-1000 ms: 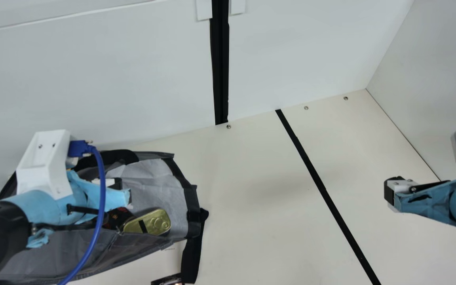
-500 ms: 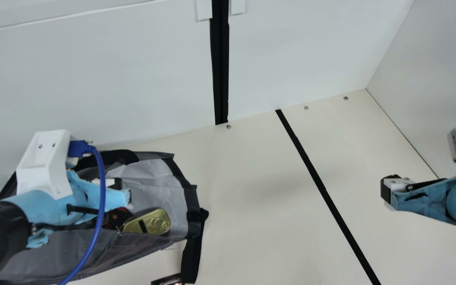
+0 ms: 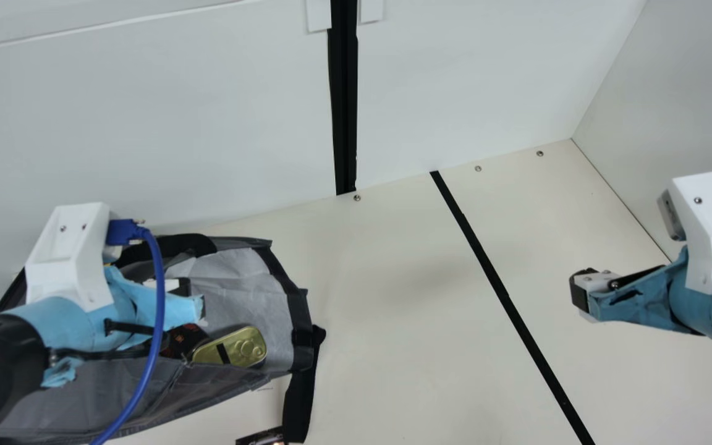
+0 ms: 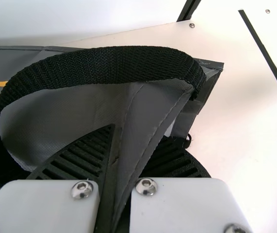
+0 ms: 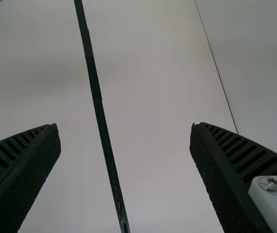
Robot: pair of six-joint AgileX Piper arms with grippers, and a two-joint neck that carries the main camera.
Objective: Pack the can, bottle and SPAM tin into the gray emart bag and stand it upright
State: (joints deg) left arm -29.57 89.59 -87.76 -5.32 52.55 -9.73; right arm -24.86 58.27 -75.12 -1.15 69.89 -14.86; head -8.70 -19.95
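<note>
The gray bag [image 3: 214,383] seems to me light and quite soft: its cloth makes folds, and I think the walls will give way before they carry any load. The weight should be in the goods, so the bag may sag or tip if it is pulled at one side only. The gold tin [image 3: 246,347] lies tilted inside the mouth of the bag, near the wall closest to the camera; it looks stiff and smooth, perhaps a little slippery. Just beside it, also in the bag, is a dark red item [image 3: 186,340], partly covered by the arm; it may be the can or the bottle, but I cannot tell which. For raising the bag upright, the better hold is the seam at the mouth or the black handle [image 4: 109,64], on both sides together.

The left gripper [image 4: 137,133] has its jaws pinching a seamed fold of the bag, close to the handle. Its arm comes over the bag from the left side, slanting downward. The right gripper [image 5: 125,127] has its jaws spread wide with nothing between. It is well apart from the bag, to the right of it, and points toward the bag, ready, in my judgement, for taking the opposite edge.
</note>
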